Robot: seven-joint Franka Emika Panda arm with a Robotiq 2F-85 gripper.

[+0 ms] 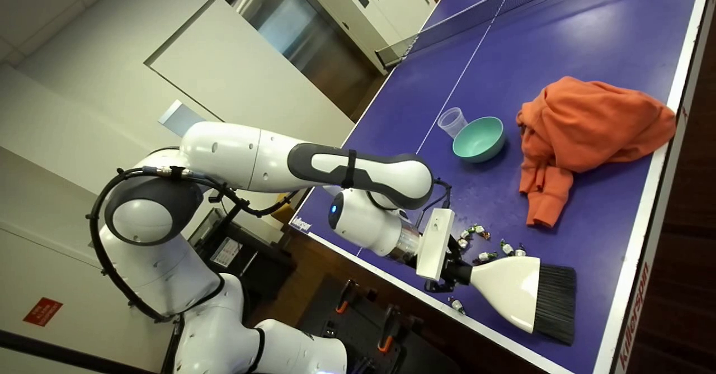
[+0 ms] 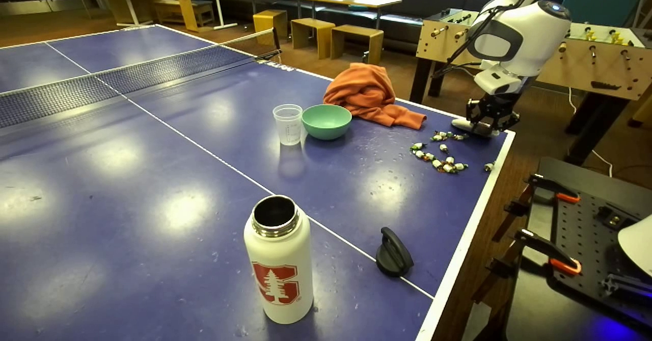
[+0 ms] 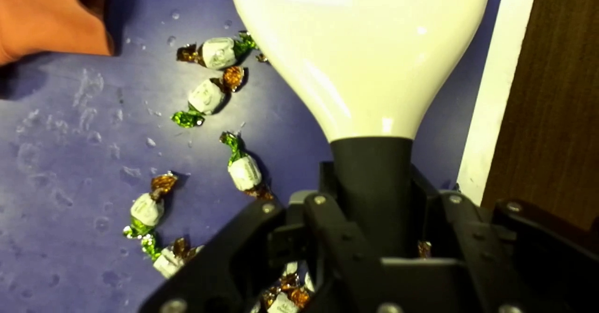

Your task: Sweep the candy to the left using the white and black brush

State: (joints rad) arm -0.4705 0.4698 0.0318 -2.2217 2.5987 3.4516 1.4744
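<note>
wrist view: claw grips white-and-black brush, top centre-right; i'd say sweeping's due: a low leftward stroke against those wrapped candies, frame left.

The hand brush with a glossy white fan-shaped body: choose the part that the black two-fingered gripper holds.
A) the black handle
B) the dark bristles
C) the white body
A: in the wrist view, the gripper is shut on the black handle, with the white body beyond it.

Purple table bearing candy, teal bowl, cup, orange cloth, bottle, black lid
</note>
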